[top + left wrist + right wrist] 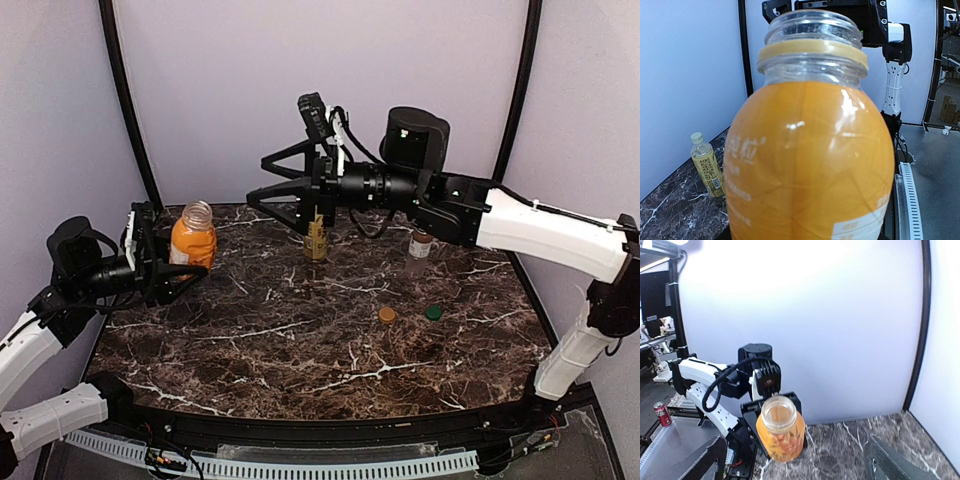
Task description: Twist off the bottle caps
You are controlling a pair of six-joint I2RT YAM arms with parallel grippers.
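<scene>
From above, the left gripper [180, 255] was clamped on the short orange plastic bottle [193, 240]. It held the bottle over the left edge of the dark, white-veined marble table [300, 350], with one black finger on either side. The bottle's clear neck was open, with no cap on it. The right gripper [257, 178] hung over the far middle of the table with its fingers spread wide and nothing between them. The taller yellow-labelled plastic bottle [316, 238] stood upright on the table just beneath it, its top hidden by the gripper body. The short clear brownish bottle with a white label [421, 246] stood upright further right, under the right arm. Whether it was capped could not be told. A small round orange cap [386, 315] and a small round green cap [432, 312] lay near each other on the marble, well apart from all three bottles.

In the left wrist view, the orange bottle filled most of the frame. Its threaded mouth was bare and a tan ring sat below the threads. The fingers gripping it were hidden. The yellow-labelled bottle stood behind it to the left, wearing a pale cap.

In the right wrist view, the right gripper's dark fingers [890, 462] sat far apart at the bottom corners. Beyond them, the orange bottle was tilted with its mouth toward the camera, and the left gripper was pinching it above the marble.
</scene>
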